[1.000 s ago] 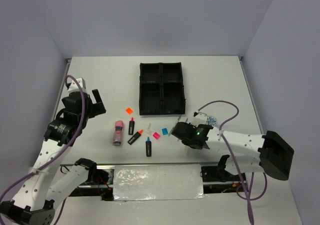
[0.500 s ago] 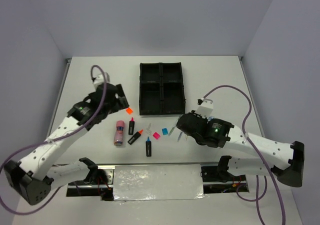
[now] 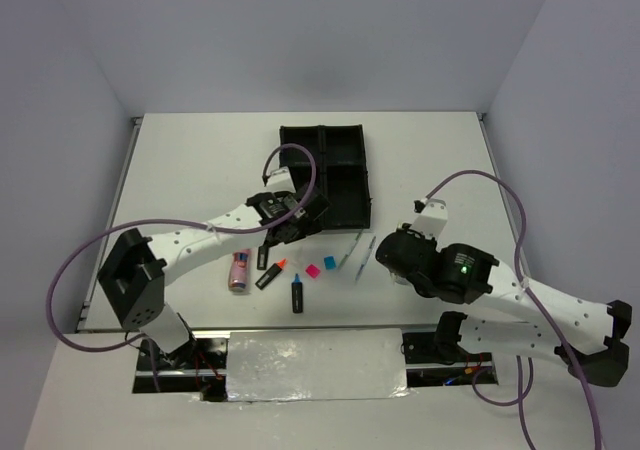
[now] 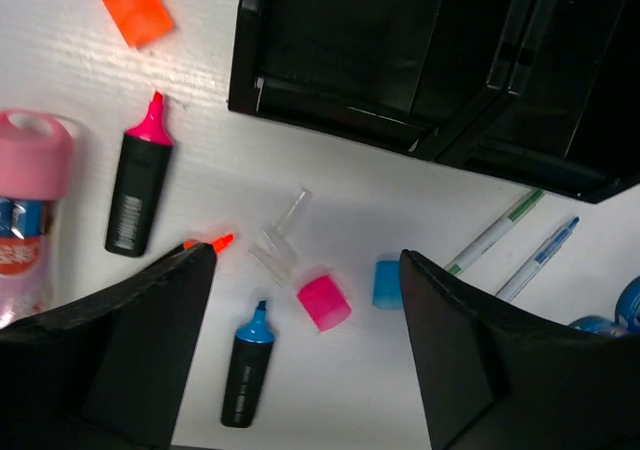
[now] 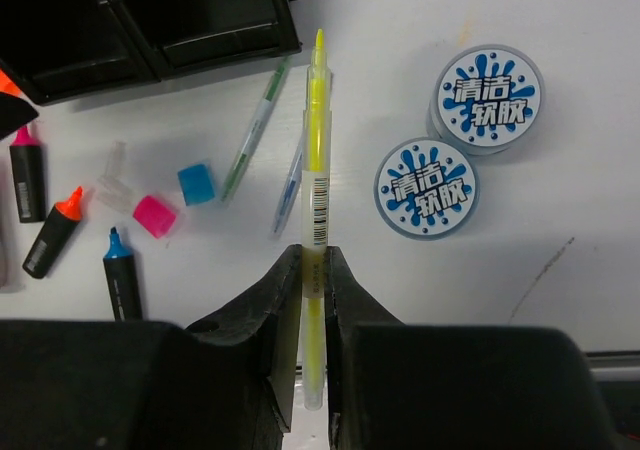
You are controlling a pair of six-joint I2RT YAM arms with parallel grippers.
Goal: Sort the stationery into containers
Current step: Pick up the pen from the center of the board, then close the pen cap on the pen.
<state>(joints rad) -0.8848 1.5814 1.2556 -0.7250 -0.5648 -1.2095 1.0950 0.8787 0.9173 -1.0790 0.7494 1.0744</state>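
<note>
Right wrist view: right gripper (image 5: 313,260) clamped on a slim, translucent yellow pen (image 5: 316,150) with a barcode label on the barrel. Long axis straight out from the fingers, tip pointing just right of the glossy black moulded tray (image 5: 215,55). Two round blue-white tubs (image 5: 488,98) side by side on the matte white table (image 5: 560,300). Left gripper (image 4: 305,265) spread wide above a pink square cap (image 4: 324,302) and a clear cap (image 4: 280,235), holding nothing. Since a second ago: left arm swung in from the table's left side to the tray's near edge.

The pink tube (image 4: 30,210) runs off the left edge, the tray (image 4: 330,115) off the top, one tub (image 4: 600,325) off the right.
</note>
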